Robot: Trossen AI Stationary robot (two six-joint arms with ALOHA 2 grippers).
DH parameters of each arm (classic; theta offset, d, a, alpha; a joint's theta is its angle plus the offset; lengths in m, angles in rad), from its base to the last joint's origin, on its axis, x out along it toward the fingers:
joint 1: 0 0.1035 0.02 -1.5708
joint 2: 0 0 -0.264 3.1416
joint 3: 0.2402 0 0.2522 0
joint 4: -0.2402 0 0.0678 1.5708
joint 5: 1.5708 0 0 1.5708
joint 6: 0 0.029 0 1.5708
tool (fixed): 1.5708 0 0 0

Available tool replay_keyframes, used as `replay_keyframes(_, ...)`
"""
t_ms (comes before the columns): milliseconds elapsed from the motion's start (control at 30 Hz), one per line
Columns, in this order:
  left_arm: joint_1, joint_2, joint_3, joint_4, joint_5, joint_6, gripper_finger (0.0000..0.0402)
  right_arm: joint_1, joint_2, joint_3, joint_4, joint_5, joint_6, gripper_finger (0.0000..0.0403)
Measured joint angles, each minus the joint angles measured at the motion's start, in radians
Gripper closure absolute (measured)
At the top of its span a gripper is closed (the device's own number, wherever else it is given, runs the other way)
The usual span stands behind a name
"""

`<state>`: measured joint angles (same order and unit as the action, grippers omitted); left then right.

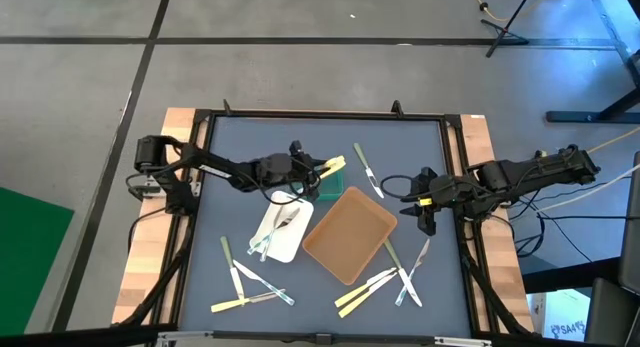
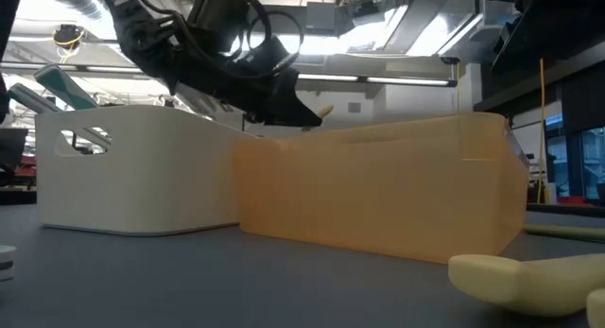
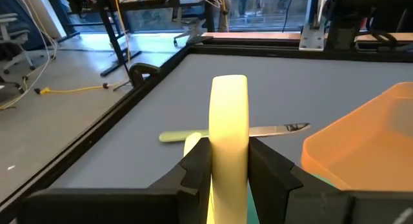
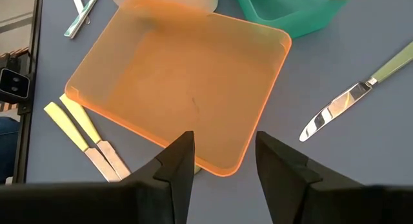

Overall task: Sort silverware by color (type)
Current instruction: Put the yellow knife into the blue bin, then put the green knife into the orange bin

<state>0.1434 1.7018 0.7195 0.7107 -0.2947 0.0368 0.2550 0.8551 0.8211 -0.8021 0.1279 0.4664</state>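
Above the desk (image 1: 210, 187) the left gripper (image 3: 229, 161) hovered by the green tray (image 1: 328, 188) — fingers clamped on a cream-yellow utensil (image 3: 229, 114), its long axis pointing straight ahead. Right gripper's (image 4: 224, 156) fingers stood apart.

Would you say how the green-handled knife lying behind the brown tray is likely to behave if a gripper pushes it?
The green-handled knife lies flat on the table, so it would probably slide or pivot, not roll. It looks thin, so likely light. Its shiny blade may be slippery to pinch.

You see a yellow utensil (image 3: 229, 130) held up at 12 o'clock; more silverware (image 1: 380, 283) lies flat toward 6 o'clock.
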Motion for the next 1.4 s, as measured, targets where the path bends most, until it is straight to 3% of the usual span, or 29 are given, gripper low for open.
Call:
replay_keyframes(467, 0.000, 0.042, 0.000, -0.022, -0.009, 0.002, 0.0324, 0.000, 0.000, 0.000, 0.000, 0.000, 0.000, 0.0253)
replay_keyframes(1400, 0.002, 0.042, -0.001, -0.022, -0.037, -0.007, 0.0265, 0.000, 0.000, 0.000, 0.000, -0.005, 0.000, 0.0253)
